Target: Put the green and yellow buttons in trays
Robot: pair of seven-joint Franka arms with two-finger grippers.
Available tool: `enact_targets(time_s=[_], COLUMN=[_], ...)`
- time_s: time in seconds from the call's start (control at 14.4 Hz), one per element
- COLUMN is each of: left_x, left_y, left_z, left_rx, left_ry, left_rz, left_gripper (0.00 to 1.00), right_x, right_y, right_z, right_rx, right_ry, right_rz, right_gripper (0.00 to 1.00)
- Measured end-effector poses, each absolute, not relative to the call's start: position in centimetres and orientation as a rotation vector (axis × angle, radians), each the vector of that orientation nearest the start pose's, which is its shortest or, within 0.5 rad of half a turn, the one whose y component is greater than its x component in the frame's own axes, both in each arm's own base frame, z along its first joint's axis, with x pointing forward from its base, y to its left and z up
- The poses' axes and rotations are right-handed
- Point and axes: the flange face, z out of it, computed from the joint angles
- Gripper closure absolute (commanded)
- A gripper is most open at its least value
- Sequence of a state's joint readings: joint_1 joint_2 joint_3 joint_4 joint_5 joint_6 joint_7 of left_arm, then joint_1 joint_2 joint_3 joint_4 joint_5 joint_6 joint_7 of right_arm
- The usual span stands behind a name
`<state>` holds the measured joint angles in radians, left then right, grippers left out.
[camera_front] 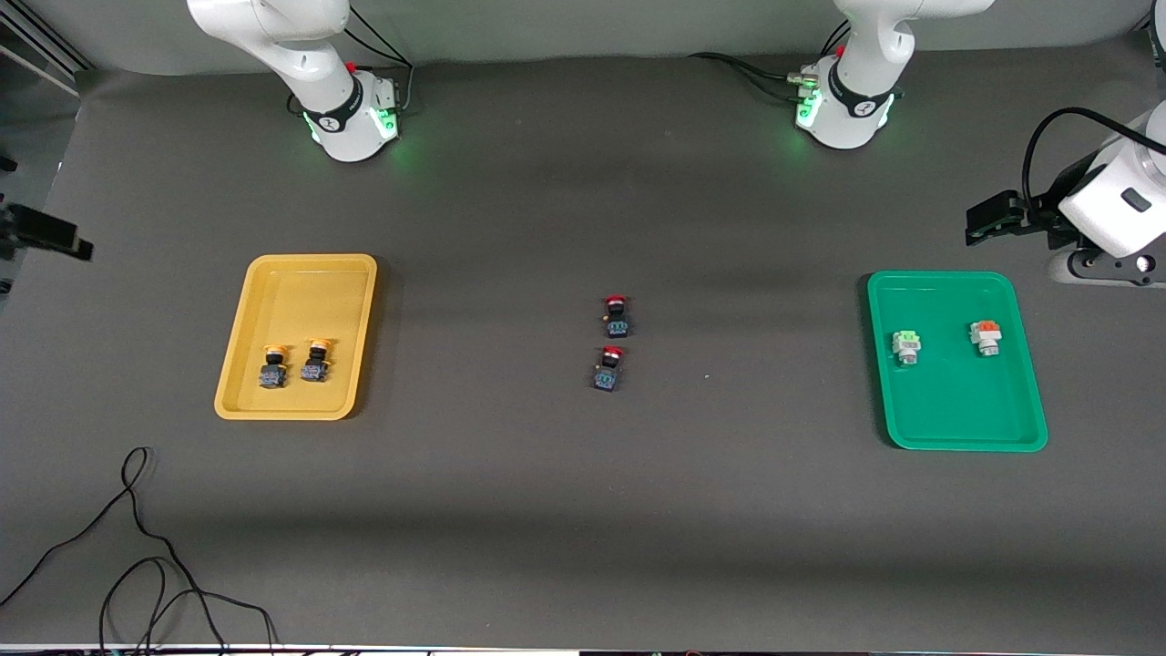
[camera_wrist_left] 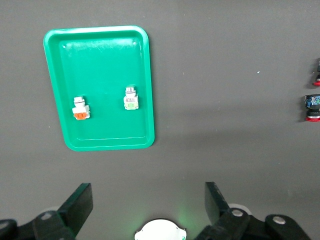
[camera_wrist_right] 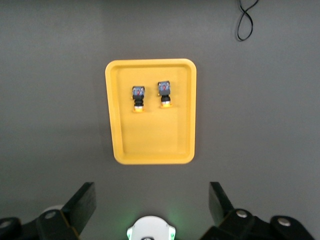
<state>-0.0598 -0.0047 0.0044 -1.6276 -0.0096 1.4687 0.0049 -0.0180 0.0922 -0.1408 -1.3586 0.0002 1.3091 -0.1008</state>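
Two yellow-capped buttons (camera_front: 273, 364) (camera_front: 316, 359) lie side by side in the yellow tray (camera_front: 301, 292) toward the right arm's end. They also show in the right wrist view (camera_wrist_right: 138, 98) (camera_wrist_right: 164, 93) in that tray (camera_wrist_right: 150, 142). The green-capped button (camera_front: 906, 346) lies in the green tray (camera_front: 956, 405) toward the left arm's end, and shows in the left wrist view (camera_wrist_left: 130, 98) in that tray (camera_wrist_left: 105, 60). My left gripper (camera_wrist_left: 147, 192) is open and empty, high over bare table by its base. My right gripper (camera_wrist_right: 151, 192) is likewise open, empty and high. Both grippers show in the front view.
An orange-capped white switch (camera_front: 985, 336) also lies in the green tray. Two red-capped switches (camera_front: 617, 315) (camera_front: 609, 368) sit mid-table. A black cable (camera_front: 137, 547) loops near the front edge at the right arm's end. My white and black left gripper hovers beside the green tray.
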Motion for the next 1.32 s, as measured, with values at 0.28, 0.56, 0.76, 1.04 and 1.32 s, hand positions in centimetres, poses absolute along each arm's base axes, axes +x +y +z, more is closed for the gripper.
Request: enact_targets(time_s=[0.28,0.56,0.76,1.04,1.32], left_x=[53.9,53.9,53.8,53.8,53.8], left_y=[-2.8,-2.8,-2.8,-2.8,-2.8], left_z=[59.3,59.3,59.3,59.5,59.5], left_rx=[-3.127,-3.127,-3.126,-3.127,-3.126], left_ry=[0.091,0.09,0.091,0.091,0.092], left_rz=[0.242,0.242,0.24,0.235,0.235], left_gripper=[0.0,0.0,0.0,0.0,0.0], right_x=[56.4,56.7,56.7,55.4,53.0], right_y=[-8.0,-8.3,-8.2,-8.3,-8.8], right_z=[66.5,66.9,67.0,66.3,65.5], right_rx=[-3.154,-3.166,-3.168,-3.162,-3.155], right_ry=[0.086,0.096,0.076,0.07,0.077], right_rz=[0.196,0.199,0.169,0.152,0.091], right_gripper=[0.0,0.0,0.0,0.0,0.0])
